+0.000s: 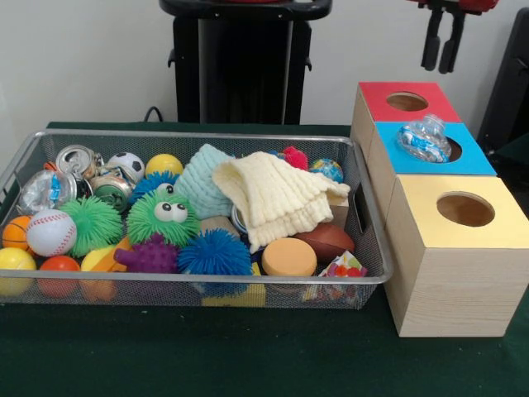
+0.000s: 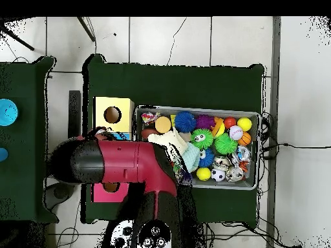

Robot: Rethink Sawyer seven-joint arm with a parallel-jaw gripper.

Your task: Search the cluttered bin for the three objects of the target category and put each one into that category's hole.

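The wire-mesh bin (image 1: pixel 198 135) is full of toys; it also shows in the overhead view (image 2: pixel 257 148). One clear crinkled bottle (image 1: pixel 424 139) with a blue-and-white label lies on its side across the hole of the blue-topped box (image 1: pixel 475 159). A second clear bottle (image 1: pixel 43 191) lies at the bin's far left end, next to crushed cans (image 1: pixel 76 159). A third bottle is not visible. My gripper (image 1: pixel 441 51) hangs above and behind the blue box, open and empty, clear of the bottle. In the overhead view my arm (image 2: pixel 123 161) hides the gripper and the blue box.
A red-topped box (image 1: pixel 382 101) stands behind the blue one, a yellow-topped box (image 1: pixel 496 236) in front; both holes are unblocked. Cream and mint cloths (image 1: pixel 277 194) cover the bin's middle. Spiky balls, sports balls and a small football (image 1: pixel 326 240) fill the rest.
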